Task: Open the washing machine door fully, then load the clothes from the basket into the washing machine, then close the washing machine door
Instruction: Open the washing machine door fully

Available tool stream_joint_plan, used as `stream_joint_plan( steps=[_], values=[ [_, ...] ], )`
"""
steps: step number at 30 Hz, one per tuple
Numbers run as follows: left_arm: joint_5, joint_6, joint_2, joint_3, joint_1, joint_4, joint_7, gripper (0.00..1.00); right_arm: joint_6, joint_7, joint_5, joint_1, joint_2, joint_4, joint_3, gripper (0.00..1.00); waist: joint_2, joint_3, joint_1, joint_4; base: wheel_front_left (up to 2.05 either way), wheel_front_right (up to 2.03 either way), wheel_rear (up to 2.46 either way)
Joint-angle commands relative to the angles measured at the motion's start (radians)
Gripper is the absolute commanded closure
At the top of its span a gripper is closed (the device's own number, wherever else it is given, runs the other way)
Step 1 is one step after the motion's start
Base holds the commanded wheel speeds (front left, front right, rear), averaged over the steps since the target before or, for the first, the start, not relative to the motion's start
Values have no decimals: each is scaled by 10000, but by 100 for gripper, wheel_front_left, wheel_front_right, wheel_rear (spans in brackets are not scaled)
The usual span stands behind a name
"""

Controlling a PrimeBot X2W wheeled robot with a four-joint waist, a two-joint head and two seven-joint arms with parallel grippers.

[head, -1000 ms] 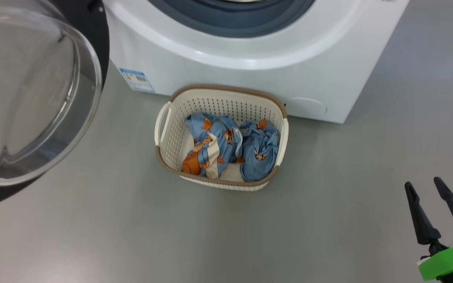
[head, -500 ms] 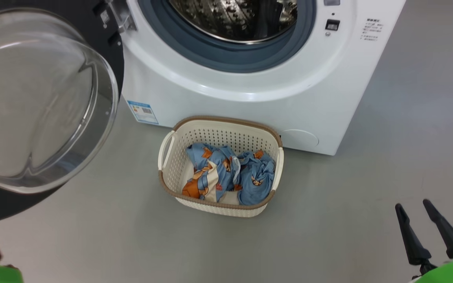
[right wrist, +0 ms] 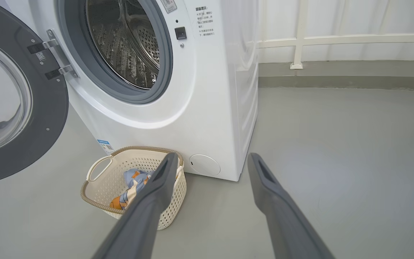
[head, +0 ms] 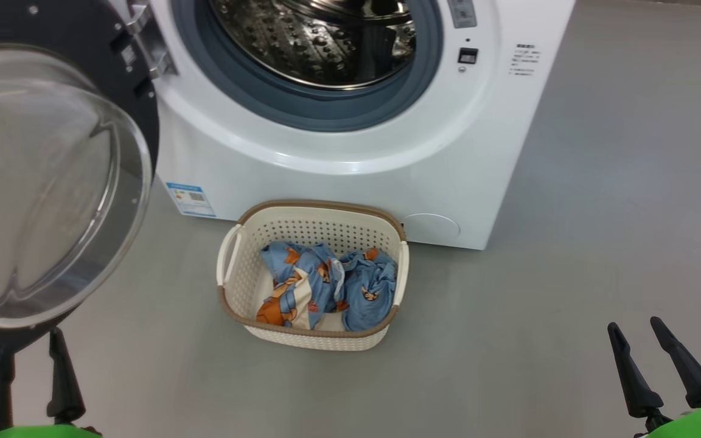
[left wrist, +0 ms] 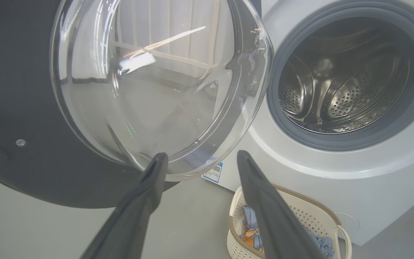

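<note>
The washing machine (head: 332,182) stands ahead with its steel drum (head: 320,36) exposed. The washing machine door (head: 46,182) is swung wide open to the left, its glass bowl bulging toward me. On the floor against the washer's front sits the basket (head: 235,267) holding the crumpled blue clothes (head: 326,289). My left gripper (head: 29,356) is open and empty at the lower left, just below the door's rim (left wrist: 31,172). My right gripper (head: 632,326) is open and empty at the lower right, well to the right of the basket (right wrist: 99,187).
Bare grey floor (head: 600,213) spreads to the right of the washer and in front of the basket. A white railing (right wrist: 300,36) and a low kerb run along the back wall. The open door overhangs the floor on the left.
The head camera has tilted up, bringing the drum into view and shifting the basket down the picture. The left gripper's two fingers have risen into view at the lower left, spread apart.
</note>
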Motion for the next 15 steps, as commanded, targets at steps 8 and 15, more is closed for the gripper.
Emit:
stream_joint_plan(
  steps=[8, 15],
  values=[
    [-389, -23, 591, -976, -266, -179, -53, 0, 25, -120, -3, -81, -91, -261, -20, 0, 0, 199, 1, -956, 0, 0, 0],
    [-551, -24, 714, -1763, -366, -269, -53, 0, 25, -120, -11, -154, 30, -270, -124, 0, 0, 321, 1, -1624, 0, 0, 0]
  ],
)
